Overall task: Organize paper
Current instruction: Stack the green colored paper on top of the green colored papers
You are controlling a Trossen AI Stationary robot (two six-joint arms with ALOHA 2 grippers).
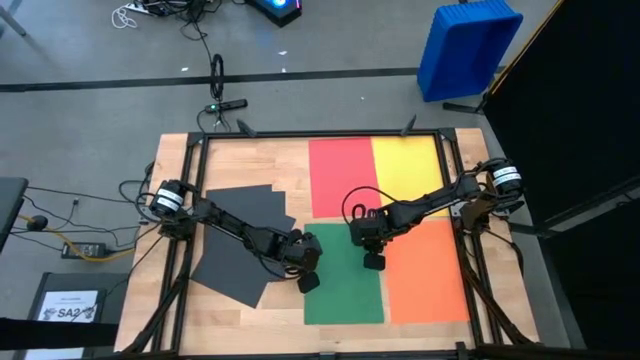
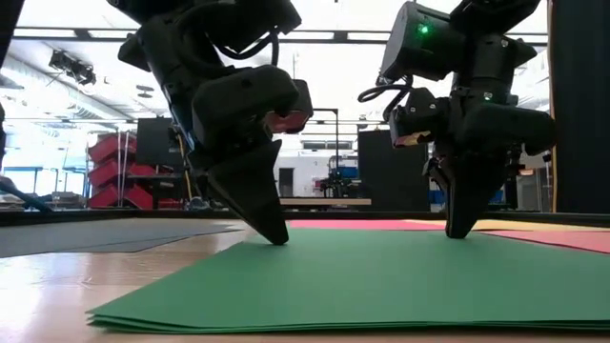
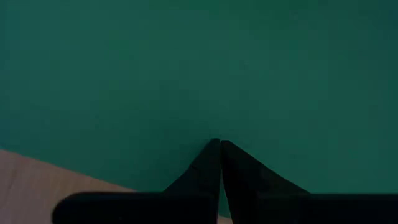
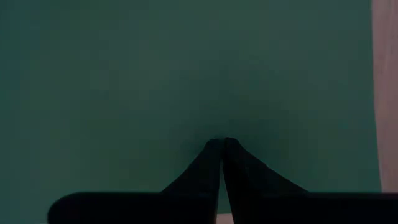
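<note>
The table (image 1: 260, 160) carries coloured paper in separate areas. A red sheet (image 1: 340, 175) and a yellow sheet (image 1: 405, 165) lie side by side at the far edge. The green paper (image 1: 345, 290) and the orange paper (image 1: 428, 280) lie side by side at the near edge. The dark grey sheets (image 1: 235, 245) lie fanned and askew on the left part of the table.

The left gripper (image 2: 276, 236) points down, its 2 fingers pressed together, with the tips touching the green paper near its left edge. The low view shows the green paper as a thin stack of several sheets.

The right gripper (image 2: 457, 232) also points down, its 2 fingers pressed together, with the tips resting on the green paper near the far right corner, close to the orange paper.

Neither gripper pinches a sheet.
</note>
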